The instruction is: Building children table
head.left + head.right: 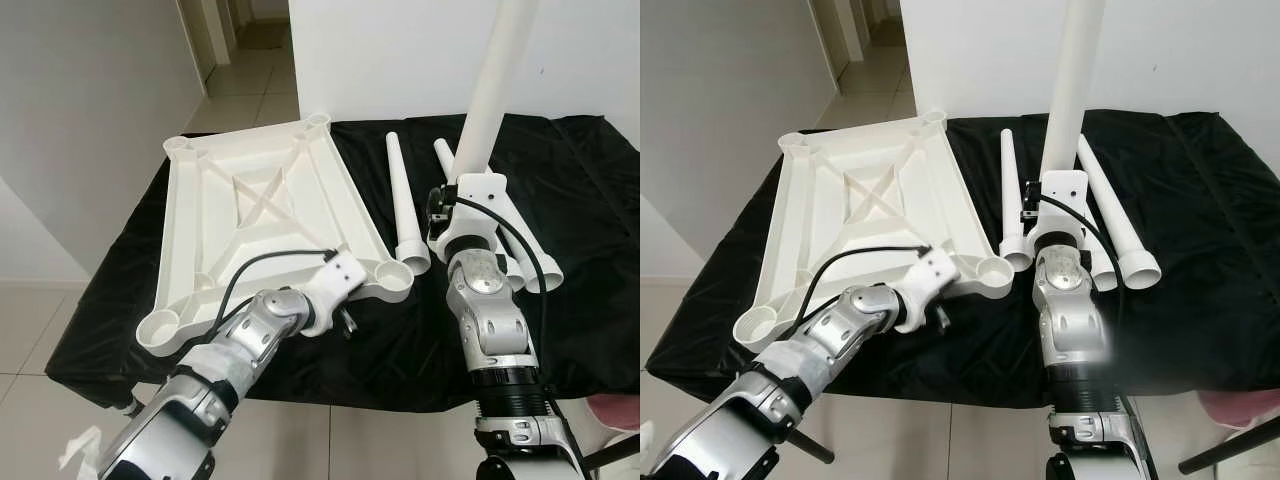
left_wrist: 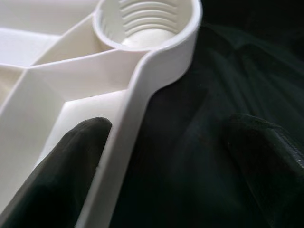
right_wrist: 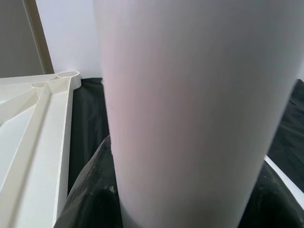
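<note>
Upright, right pincer grips a leg (white); tabletop inverted.

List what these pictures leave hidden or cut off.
- Top of the upright table leg: cut off by the upper edge in the eye views.
- Right gripper: its grip on that leg is covered by the leg in the right wrist view.
- Fourth loose leg: behind the right arm, count uncertain.
</note>
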Available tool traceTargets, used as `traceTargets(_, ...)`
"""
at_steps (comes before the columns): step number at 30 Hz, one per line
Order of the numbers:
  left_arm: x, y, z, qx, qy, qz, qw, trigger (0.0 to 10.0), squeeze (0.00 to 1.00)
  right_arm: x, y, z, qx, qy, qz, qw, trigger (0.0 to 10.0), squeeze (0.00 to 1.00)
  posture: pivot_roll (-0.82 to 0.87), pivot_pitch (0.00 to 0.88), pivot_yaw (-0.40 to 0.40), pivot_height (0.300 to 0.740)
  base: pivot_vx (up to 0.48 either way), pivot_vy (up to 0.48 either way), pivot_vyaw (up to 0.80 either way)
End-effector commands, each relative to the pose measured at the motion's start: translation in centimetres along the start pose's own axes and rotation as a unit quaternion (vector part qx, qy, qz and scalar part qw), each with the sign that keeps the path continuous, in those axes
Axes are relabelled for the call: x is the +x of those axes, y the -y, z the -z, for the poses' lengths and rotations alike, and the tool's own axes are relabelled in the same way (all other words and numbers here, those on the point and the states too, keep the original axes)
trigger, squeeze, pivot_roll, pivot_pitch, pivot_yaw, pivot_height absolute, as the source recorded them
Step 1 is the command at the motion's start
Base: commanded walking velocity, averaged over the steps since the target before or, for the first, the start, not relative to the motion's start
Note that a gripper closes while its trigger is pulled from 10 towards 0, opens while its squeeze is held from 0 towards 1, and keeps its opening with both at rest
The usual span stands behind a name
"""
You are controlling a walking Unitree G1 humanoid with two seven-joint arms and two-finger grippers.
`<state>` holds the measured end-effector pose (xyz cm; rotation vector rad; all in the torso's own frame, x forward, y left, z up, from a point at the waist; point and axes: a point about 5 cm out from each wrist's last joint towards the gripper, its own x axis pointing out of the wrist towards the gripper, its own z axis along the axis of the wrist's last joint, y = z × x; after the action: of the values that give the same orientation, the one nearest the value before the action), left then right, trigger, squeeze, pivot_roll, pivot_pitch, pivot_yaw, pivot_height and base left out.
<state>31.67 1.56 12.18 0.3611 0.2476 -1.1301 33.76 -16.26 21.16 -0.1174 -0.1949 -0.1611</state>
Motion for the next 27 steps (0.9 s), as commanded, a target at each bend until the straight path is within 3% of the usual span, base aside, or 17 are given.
traceTargets(1,-0.1,0.8,0.4,-0.005,-0.008,0.053,0.999,10.0,0.00,0.1,-0.4,-0.4,0.000,0.005,-0.005,1.000,10.0,0.00,-0.12,0.037,0.106,0.740,0.000,0.000,0.00)
traceTargets(4,-1.9,2.7,0.2,0.013,0.004,0.154,0.988,10.0,0.00,0.1,-0.5,-0.4,0.001,0.005,-0.006,1.000,10.0,0.00,-0.11,0.035,0.103,0.740,0.000,0.000,0.00)
traceTargets(12,-4.8,4.1,1.5,0.036,-0.018,0.222,0.974,10.0,0.00,0.3,-0.6,-0.4,0.002,0.005,-0.008,1.000,10.0,0.00,-0.11,0.034,0.105,0.740,0.000,0.000,0.00)
traceTargets(14,-4.8,4.1,1.5,0.036,-0.017,0.213,0.976,10.0,0.00,0.3,-0.6,-0.4,0.002,0.005,-0.008,1.000,10.0,0.00,-0.10,0.031,0.102,0.740,0.000,0.000,0.00)
traceTargets(19,-3.5,3.0,0.9,0.035,-0.021,0.116,0.992,10.0,0.00,0.1,-1.2,-0.1,0.000,0.002,-0.030,1.000,10.0,0.00,-0.10,0.028,0.094,0.740,0.000,0.000,0.00)
traceTargets(27,-4.7,2.1,-1.4,0.048,0.033,0.072,0.996,10.0,0.00,-0.6,-1.3,0.5,-0.013,-0.002,-0.055,0.998,10.0,0.00,-0.10,0.028,0.084,0.740,0.000,0.000,0.00)
